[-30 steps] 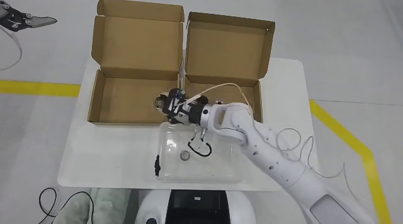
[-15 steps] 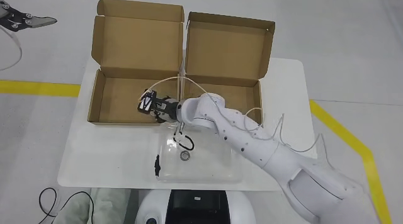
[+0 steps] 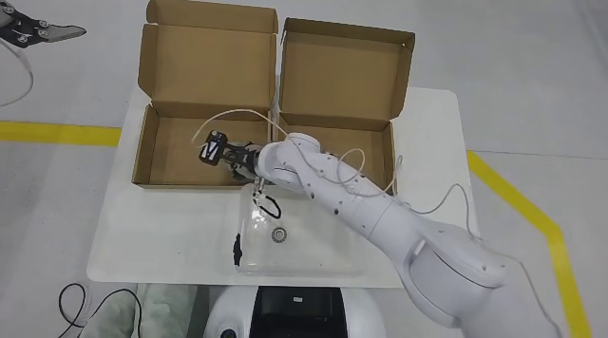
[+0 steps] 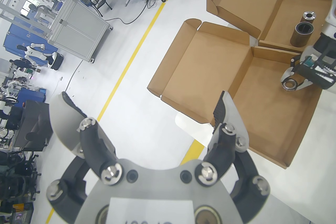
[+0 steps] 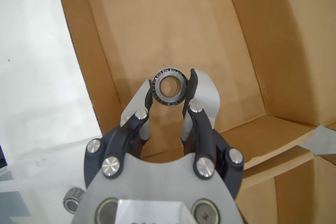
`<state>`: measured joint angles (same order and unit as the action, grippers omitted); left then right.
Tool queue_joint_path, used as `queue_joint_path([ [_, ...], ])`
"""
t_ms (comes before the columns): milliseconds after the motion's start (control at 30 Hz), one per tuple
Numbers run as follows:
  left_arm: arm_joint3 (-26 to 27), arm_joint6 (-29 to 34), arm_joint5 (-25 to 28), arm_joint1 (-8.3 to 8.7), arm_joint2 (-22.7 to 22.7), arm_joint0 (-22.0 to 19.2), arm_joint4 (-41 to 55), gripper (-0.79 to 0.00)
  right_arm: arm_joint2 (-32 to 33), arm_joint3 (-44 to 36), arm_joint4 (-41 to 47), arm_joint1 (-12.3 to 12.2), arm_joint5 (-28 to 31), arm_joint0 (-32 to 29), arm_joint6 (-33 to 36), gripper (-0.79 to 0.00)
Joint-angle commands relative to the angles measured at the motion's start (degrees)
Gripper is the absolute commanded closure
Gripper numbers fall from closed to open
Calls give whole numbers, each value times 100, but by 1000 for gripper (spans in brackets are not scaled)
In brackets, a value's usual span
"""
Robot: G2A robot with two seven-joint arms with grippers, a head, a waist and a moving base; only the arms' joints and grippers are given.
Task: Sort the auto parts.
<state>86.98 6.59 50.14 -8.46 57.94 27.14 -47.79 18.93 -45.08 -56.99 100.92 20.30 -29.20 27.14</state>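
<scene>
A: Far left, off the table's side: left gripper [image 4: 143, 101] spread wide, empty. The part?

B: The bearing [image 5: 169, 90] is pinched across its outer ring by the right gripper [image 5: 170, 86] and hangs above the left box [image 3: 171, 153] floor. Steel, so likely dense, hard and slick. The rim hold suits it.

A: Change?

B: A second ago the arm sat at that box's front wall, by the tray [image 3: 332, 254]. It has swung left, deeper in. The right box [image 3: 366, 148] holds two sleeves [image 4: 302, 34].

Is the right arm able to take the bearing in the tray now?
Probably not yet: the right gripper is shut on another bearing at a box. The tray bearing lies uncovered nearby, so after release the way looks free.
</scene>
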Motion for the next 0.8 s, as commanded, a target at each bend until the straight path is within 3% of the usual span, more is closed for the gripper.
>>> queue_joint_path([
  [0,0,0,0,0,0,0,0,-785,-22,133,-31,84,-48,26,62,0],
  [333,0,0,0,0,0,0,0,-785,-4,659,-129,393,-76,88,-23,-268],
  [567,0,0,0,0,0,0,0,-785,81,750,-221,473,34,114,-120,-268],
  [767,0,0,0,0,0,0,0,-785,251,367,-442,374,142,73,-359,-271],
])
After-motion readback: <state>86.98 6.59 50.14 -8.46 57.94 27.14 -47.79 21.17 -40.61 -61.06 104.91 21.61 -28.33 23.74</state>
